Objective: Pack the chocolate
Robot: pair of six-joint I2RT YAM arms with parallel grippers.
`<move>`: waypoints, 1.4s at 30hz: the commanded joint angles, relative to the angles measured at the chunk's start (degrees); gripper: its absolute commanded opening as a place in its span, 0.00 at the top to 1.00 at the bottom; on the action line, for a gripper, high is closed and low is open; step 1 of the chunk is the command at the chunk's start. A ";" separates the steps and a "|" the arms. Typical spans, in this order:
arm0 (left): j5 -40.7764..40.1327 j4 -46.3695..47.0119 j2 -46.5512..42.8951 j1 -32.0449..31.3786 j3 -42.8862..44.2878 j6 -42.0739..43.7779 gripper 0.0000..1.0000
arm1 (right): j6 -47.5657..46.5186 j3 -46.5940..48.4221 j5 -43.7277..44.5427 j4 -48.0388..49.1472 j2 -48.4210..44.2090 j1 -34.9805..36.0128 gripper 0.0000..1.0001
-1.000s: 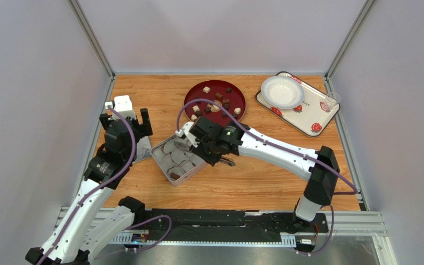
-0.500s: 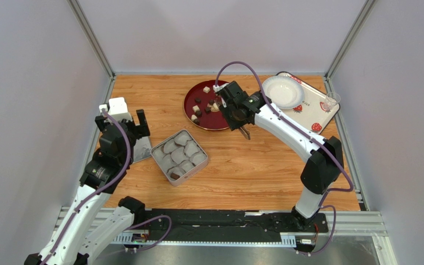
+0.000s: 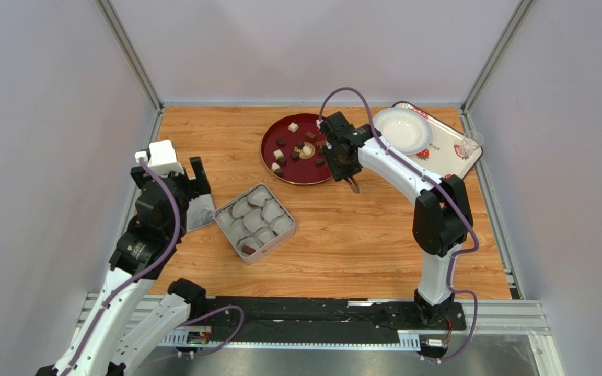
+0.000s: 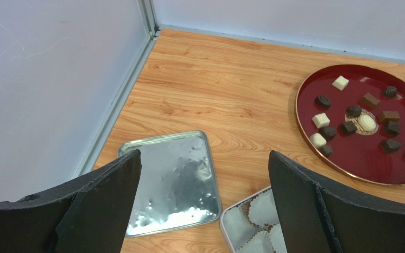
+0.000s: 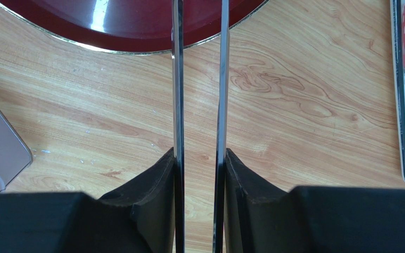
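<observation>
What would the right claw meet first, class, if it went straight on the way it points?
Probably the red plate: the tongs held in the right claw cross its rim, though their height above it is unclear.

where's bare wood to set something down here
Bare wood lies between the tin and the right arm, and in the far-left corner beyond the lid. Crowded: the red plate, with the tongs in the right gripper reaching over it.
</observation>
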 commanded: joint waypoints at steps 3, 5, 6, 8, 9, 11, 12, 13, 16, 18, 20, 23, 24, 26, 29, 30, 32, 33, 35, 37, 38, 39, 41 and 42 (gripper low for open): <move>0.61 1.98 -0.76 0.26 0.04 0.09 0.02 | 0.66 3.44 -2.08 2.03 1.86 -0.71 0.63; 0.52 1.98 -0.76 0.26 0.04 0.00 0.02 | 0.74 3.35 -2.52 2.03 1.95 -0.71 0.60; 0.61 1.98 -0.68 0.26 0.04 0.00 0.02 | 0.83 3.44 -2.61 2.12 2.12 -0.71 0.59; 0.70 1.98 -0.76 0.26 0.04 0.00 0.02 | 1.01 3.61 -3.23 2.21 2.30 -0.71 0.55; 0.70 1.98 -0.68 0.26 0.04 0.00 0.02 | 1.01 3.79 -3.32 2.03 2.39 -0.71 0.55; 0.70 1.98 -0.68 0.26 0.04 0.00 0.02 | 1.27 3.79 -3.67 2.03 2.65 -0.71 0.54; 0.70 1.90 -0.68 0.26 0.04 0.00 0.02 | 1.18 3.70 -3.67 2.03 2.83 -0.71 0.54; 0.70 1.98 -0.59 0.26 0.04 0.00 0.02 | 1.18 3.70 -3.67 2.03 3.18 -0.71 0.54; 0.79 1.90 -0.50 0.26 0.04 0.00 0.02 | 1.18 3.79 -3.75 1.86 3.88 -0.80 0.54; 0.87 1.98 -0.41 0.26 0.04 0.00 0.02 | 1.18 3.61 -4.10 1.77 4.67 -0.71 0.54; 0.88 1.98 -0.41 0.26 -0.05 0.00 0.02 | 1.10 3.61 -4.37 1.59 5.28 -0.71 0.54; 0.87 2.07 -0.24 0.26 -0.05 0.00 0.02 | 0.84 3.35 -4.99 1.51 5.81 -0.71 0.54; 0.88 1.98 -0.32 0.26 -0.05 0.00 0.02 | 0.83 3.26 -4.99 1.42 5.99 -0.71 0.54; 0.88 1.98 -0.24 0.26 -0.05 0.00 0.02 | 0.66 3.35 -4.90 1.33 6.08 -0.71 0.54; 0.79 1.98 -0.24 0.26 -0.05 0.00 0.02 | 0.39 3.61 -4.99 0.28 6.34 -0.71 0.57; 0.87 1.98 -0.32 0.26 -0.05 -0.08 0.02 | 0.22 3.70 -5.25 0.10 6.17 -0.71 0.58; 0.88 1.98 -0.24 0.26 -0.05 0.00 0.02 | 0.22 3.35 -5.25 -0.25 5.64 -0.63 0.62; 0.79 1.98 -0.32 0.26 -0.05 -0.08 0.02 | 0.04 3.09 -5.60 -0.25 5.21 -0.71 0.67; 0.96 1.98 -0.32 0.26 -0.05 0.00 0.02 | 0.04 2.65 -5.51 -0.51 4.59 -0.62 0.71; 0.96 1.98 -0.32 0.26 -0.05 0.00 0.02 | 0.04 2.47 -5.69 -0.52 3.63 -0.71 0.78; 0.96 1.90 -0.24 0.26 -0.05 0.00 0.02 | 0.04 2.38 -5.78 -0.43 3.27 -0.63 0.78; 0.88 1.98 -0.24 0.26 -0.05 0.00 0.02 | 0.04 2.47 -5.86 -0.43 3.01 -0.62 0.79; 0.88 1.98 -0.24 0.26 -0.05 0.00 0.02 | 0.04 2.47 -5.87 -0.34 1.95 -0.27 0.79; 0.96 1.98 -0.15 0.26 -0.05 -0.08 0.02 | 0.04 2.64 -5.78 -0.34 1.69 -0.27 0.79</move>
